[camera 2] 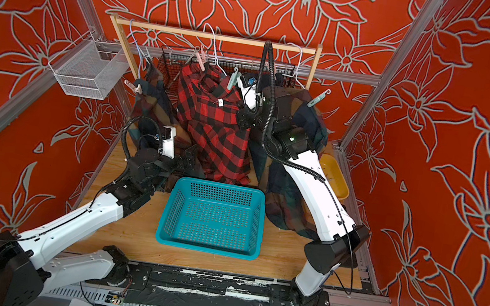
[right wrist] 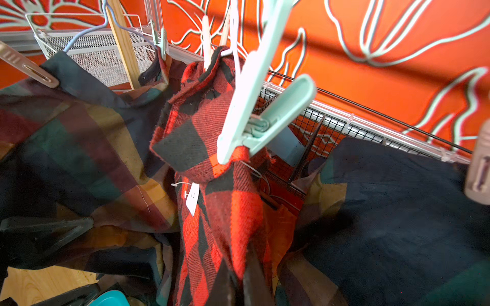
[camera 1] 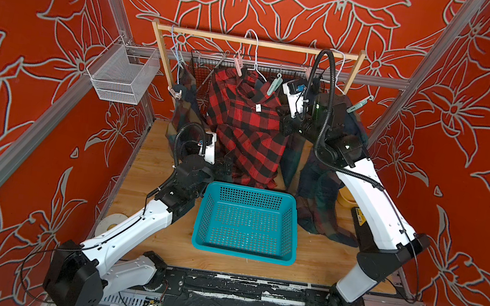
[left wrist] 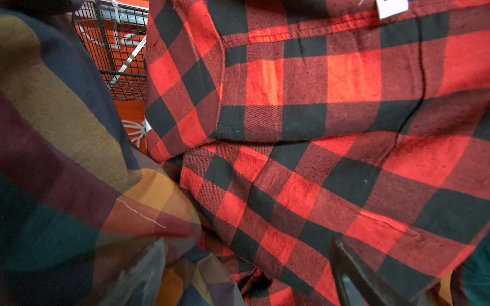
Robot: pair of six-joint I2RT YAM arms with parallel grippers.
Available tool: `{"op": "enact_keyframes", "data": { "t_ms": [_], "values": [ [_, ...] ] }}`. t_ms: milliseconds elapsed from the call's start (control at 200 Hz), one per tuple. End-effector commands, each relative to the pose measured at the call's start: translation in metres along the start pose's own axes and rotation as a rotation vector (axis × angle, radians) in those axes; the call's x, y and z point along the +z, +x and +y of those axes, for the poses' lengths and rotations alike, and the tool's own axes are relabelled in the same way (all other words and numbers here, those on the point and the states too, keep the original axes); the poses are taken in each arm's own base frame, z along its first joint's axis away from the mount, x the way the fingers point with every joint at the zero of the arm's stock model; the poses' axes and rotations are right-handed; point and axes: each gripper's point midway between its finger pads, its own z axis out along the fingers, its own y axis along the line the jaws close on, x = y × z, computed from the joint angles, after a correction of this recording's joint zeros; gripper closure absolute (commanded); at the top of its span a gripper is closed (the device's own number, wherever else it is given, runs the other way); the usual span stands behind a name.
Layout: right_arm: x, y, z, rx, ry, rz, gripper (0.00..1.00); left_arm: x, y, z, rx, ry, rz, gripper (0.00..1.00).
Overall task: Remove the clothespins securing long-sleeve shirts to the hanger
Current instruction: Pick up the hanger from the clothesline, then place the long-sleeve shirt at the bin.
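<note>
Mint clothespin (right wrist: 265,119): slim moulded-plastic spring peg, clamped on the shoulder of the red-and-black shirt (camera 1: 242,117), a coarse woven check hanging under the wooden rail (camera 1: 284,46). Pink clothespin (camera 1: 238,63) holds the opposite shoulder. Left end effector (left wrist: 248,246) is spread wide amid cloth. Right end effector (right wrist: 238,275) is closed near the mint clothespin.

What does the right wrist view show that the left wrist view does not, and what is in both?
Only the right wrist view: a mint green clothespin clamped on the red-and-black shirt, a pale pink clothespin at its top edge, a wooden post. Only the left wrist view: a flap of that shirt lying over its lower cloth; no clothespin. Both: the red-and-black shirt, its white tag, a dark plaid shirt, the black wire basket.
</note>
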Motion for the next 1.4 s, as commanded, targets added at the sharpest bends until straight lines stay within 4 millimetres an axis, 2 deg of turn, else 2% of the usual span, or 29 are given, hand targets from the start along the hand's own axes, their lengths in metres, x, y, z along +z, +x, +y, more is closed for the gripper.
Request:
{"op": "enact_keyframes", "data": {
  "t_ms": [0,225,575,776,1106,1391],
  "values": [
    [-0.040,-0.062,0.000,-0.020,0.010,-0.190,1.00,0.004,-0.024,-0.003,-0.027,0.009,-0.063,0.07],
    [-0.057,-0.060,0.003,-0.014,0.004,-0.199,1.00,0.017,-0.027,-0.007,-0.029,0.014,-0.059,0.07],
    [-0.056,-0.028,0.003,0.002,0.015,-0.138,1.00,0.023,-0.027,-0.010,-0.045,0.023,-0.057,0.07],
    [-0.071,-0.015,0.004,0.015,0.027,-0.137,1.00,0.029,-0.019,-0.008,-0.028,0.009,-0.041,0.07],
    [-0.114,-0.033,0.009,0.024,0.003,-0.204,1.00,0.042,-0.009,-0.013,-0.027,0.029,-0.022,0.06],
    [-0.142,-0.030,0.020,0.029,-0.046,-0.222,1.00,0.061,-0.007,-0.018,-0.018,0.034,-0.005,0.06]
  ]
}}
